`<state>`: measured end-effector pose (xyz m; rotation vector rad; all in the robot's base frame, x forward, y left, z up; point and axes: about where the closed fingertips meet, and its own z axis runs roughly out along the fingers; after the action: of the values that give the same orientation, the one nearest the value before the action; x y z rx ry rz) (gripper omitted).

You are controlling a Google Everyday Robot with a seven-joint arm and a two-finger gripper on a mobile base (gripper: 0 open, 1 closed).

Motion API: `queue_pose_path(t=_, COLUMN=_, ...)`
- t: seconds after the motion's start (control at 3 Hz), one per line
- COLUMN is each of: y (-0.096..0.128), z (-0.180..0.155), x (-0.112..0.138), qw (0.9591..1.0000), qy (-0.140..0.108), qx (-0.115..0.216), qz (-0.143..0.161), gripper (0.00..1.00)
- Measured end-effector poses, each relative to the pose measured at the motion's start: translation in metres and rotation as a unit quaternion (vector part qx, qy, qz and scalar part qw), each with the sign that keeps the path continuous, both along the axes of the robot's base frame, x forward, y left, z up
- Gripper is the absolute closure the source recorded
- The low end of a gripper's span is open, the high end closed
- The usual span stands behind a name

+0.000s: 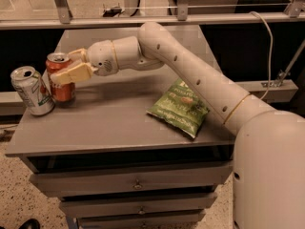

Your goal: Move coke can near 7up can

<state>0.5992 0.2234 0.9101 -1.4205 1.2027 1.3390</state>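
Note:
The coke can (62, 90), red-orange with a silver top, stands upright near the left edge of the grey cabinet top (114, 123). My gripper (66, 68) is opening around the coke can, one tan finger (71, 74) across its front, the other behind it. The 7up can (31, 90), silver-white with green lettering and a dented side, stands just left of the coke can, almost touching it. My white arm reaches in from the right across the cabinet.
A green chip bag (180, 108) lies flat on the right part of the cabinet top. The cabinet has drawers (136, 183) below. A metal rail (157, 19) runs behind the cabinet. The left edge of the top is close to the 7up can.

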Motion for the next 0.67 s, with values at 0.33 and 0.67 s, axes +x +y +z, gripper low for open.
queue_pose_path(t=0.33, y=0.0036, z=-0.0025, x=-0.0036, qw=1.0, qy=-0.002, qx=0.001, qz=0.009, gripper=0.3)
queue_pose_path(t=0.67, y=0.0041, z=-0.0024, x=-0.0039, qw=0.9998, qy=-0.015, qx=-0.004, qz=0.014, gripper=0.01)
